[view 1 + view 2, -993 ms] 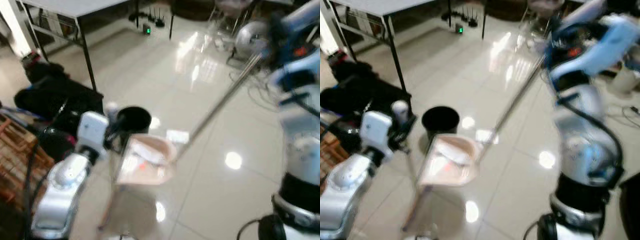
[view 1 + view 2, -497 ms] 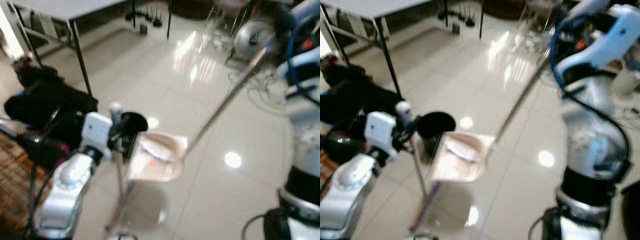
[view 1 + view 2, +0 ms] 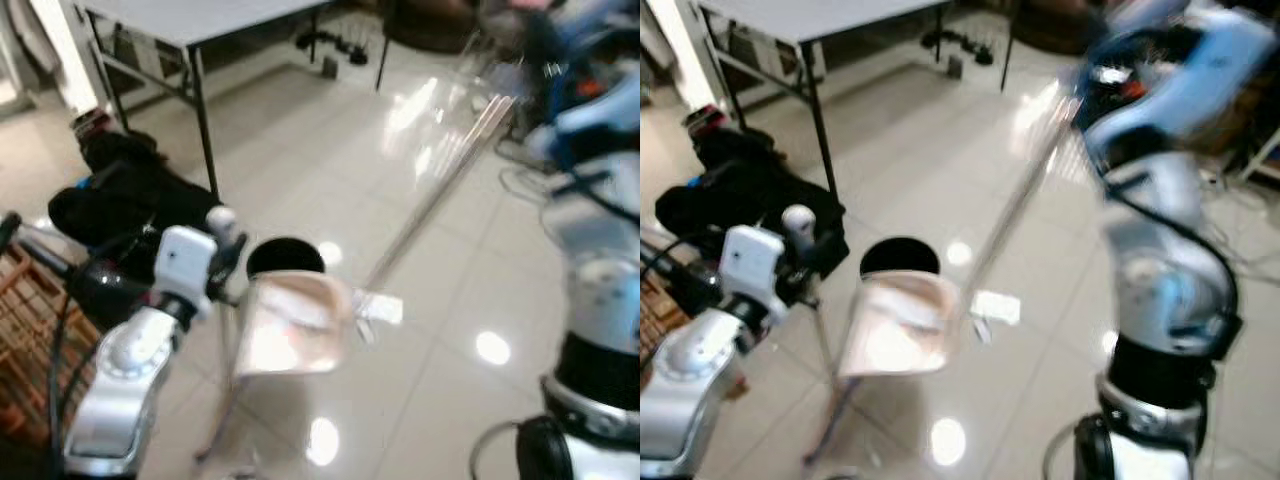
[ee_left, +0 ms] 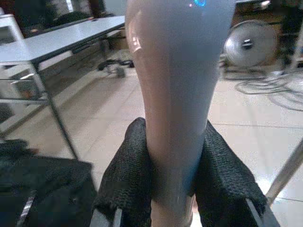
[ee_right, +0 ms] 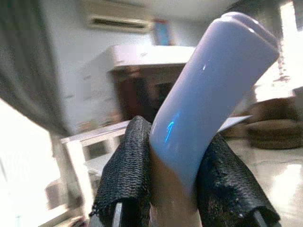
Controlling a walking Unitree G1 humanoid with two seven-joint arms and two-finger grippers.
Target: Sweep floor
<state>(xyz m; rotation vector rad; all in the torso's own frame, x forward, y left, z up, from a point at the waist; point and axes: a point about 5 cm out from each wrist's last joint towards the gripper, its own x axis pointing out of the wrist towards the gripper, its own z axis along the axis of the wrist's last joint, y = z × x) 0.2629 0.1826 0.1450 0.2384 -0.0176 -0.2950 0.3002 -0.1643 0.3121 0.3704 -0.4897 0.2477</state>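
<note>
Left pincer [image 4: 173, 189] clenched on broom handle [image 4: 177, 94]; dustpan [image 3: 290, 325] just before bin [image 3: 285, 258]. Right pincer [image 5: 175, 189] clenched on dustpan handle [image 5: 208, 90], pole [image 3: 440, 190] slanting down toward pan.

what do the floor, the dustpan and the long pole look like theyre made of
The floor looks like glossy ceramic or stone tile: faint grout lines and bright mirror-like lamp reflections. The dustpan seems to be pale matte plastic, judging by its smooth moulded scoop shape. The long pole looks like bare metal, thin and silvery with a sheen, though blur leaves that open.
</note>
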